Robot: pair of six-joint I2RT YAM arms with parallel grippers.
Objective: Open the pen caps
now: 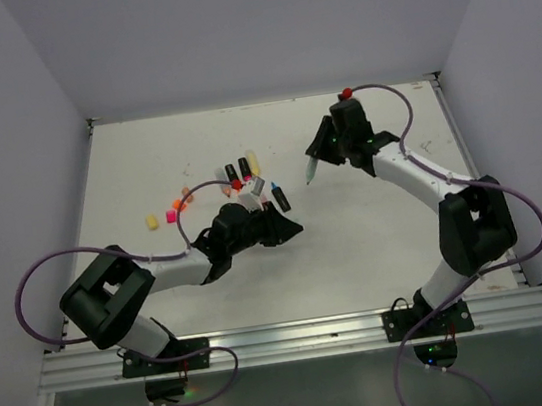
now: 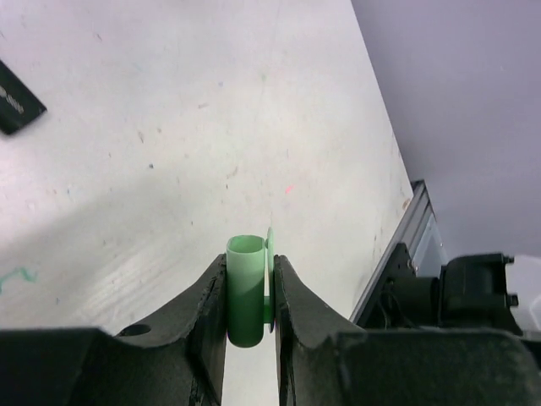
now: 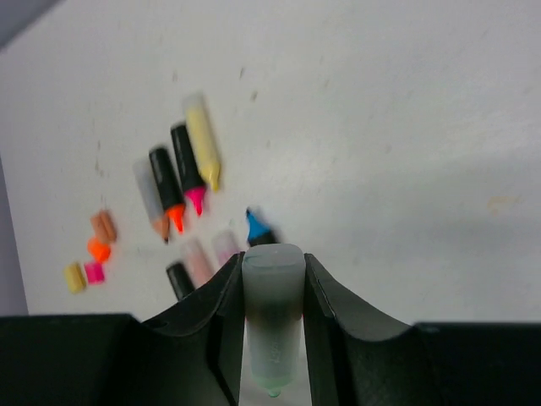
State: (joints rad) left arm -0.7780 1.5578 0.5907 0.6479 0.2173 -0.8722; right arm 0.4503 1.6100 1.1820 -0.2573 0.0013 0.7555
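1. I see bare table [image 1: 377, 239] between the arms; side walls [image 1: 11, 149] stand at nine and three o'clock.
2. My left gripper [image 2: 248, 269] is clamped on a green cap [image 2: 245, 296]; my right gripper [image 3: 272, 279] grips a pale pen [image 3: 272, 334], green tip bare.
3. The loose caps [image 1: 173, 211] lie at ten o'clock of the left gripper, well apart; other pens [image 1: 247, 178] at eleven.

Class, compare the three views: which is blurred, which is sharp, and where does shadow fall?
Right wrist view: the loose pens and caps on the table are blurred. Left wrist view: the green cap in the left pincer is sharp; a soft shadow darkens the table's lower left. Top view: even light, no glare.
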